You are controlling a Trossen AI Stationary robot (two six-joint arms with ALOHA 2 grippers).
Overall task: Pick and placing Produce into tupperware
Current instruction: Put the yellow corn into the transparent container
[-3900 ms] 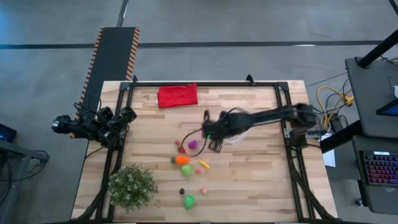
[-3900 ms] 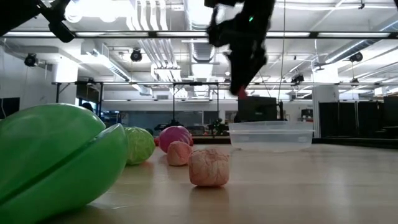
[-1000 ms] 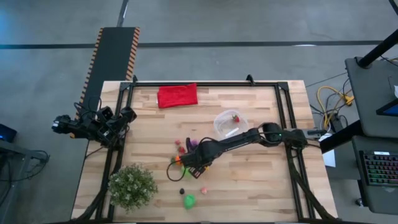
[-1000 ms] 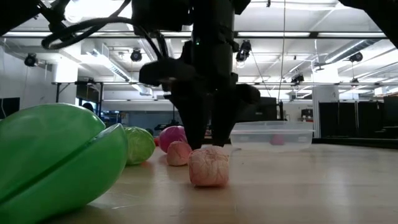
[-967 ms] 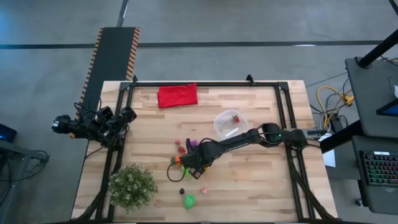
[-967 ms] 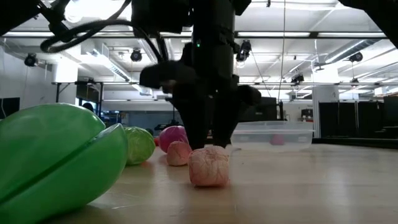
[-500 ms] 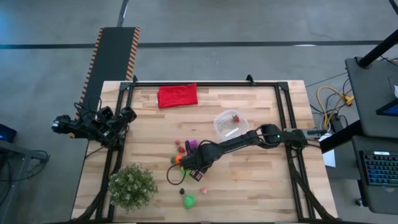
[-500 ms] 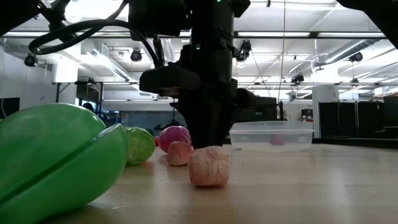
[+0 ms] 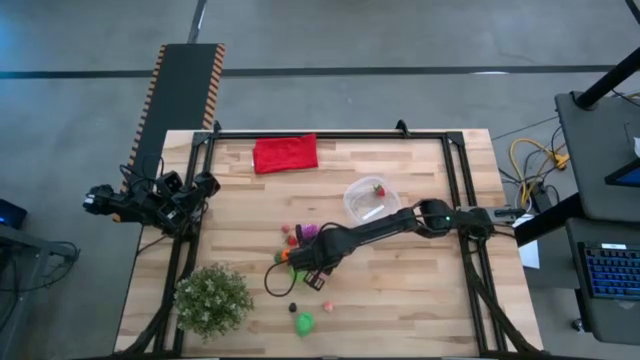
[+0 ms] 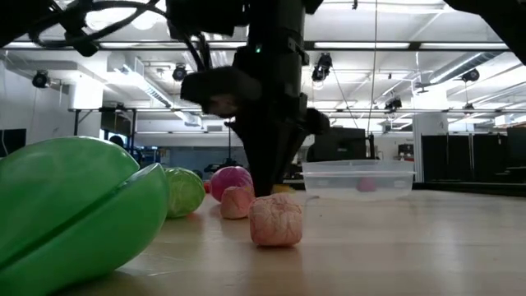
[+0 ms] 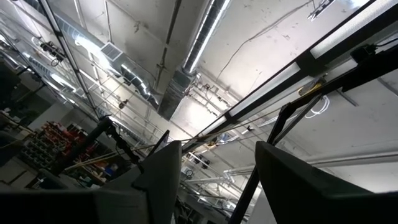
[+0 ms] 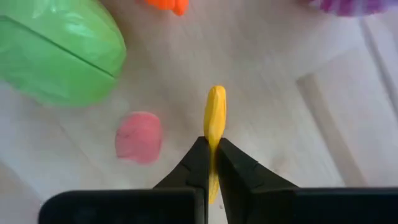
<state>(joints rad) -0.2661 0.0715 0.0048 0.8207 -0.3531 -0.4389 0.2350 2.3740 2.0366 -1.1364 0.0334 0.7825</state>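
Observation:
My right gripper (image 9: 320,270) is low over the table's middle, among the toy produce, shut on a small yellow piece (image 12: 216,115). Around it lie a green piece (image 12: 59,53), a pink piece (image 12: 138,137), an orange piece (image 9: 290,257) and a magenta piece (image 9: 310,231). Nearer the front edge lie a green piece (image 9: 303,322), a pink piece (image 9: 326,306) and a dark one (image 9: 293,307). The clear tupperware (image 9: 370,198) stands on the table right of centre with a red piece (image 9: 378,189) inside. My left gripper (image 11: 217,180) is open, over the table's left edge, facing the ceiling. My right gripper pinches the yellow piece's middle between its two fingertips (image 12: 198,160). The fingers point down from above and lie along the piece, whose far end sticks out past them. Whether the piece rests on the table or is just clear of it, I cannot tell.
A bushy potted plant (image 9: 212,298) stands at the front left corner. A red cloth (image 9: 285,153) lies at the far edge. In the low view a big green piece (image 10: 74,214) fills the foreground, with a pink ball (image 10: 275,220) before the gripper.
My right gripper has shut: in the low view its two fingers stood apart a second ago and now meet in a point on the yellow piece. It has come down and across to this spot among the produce.

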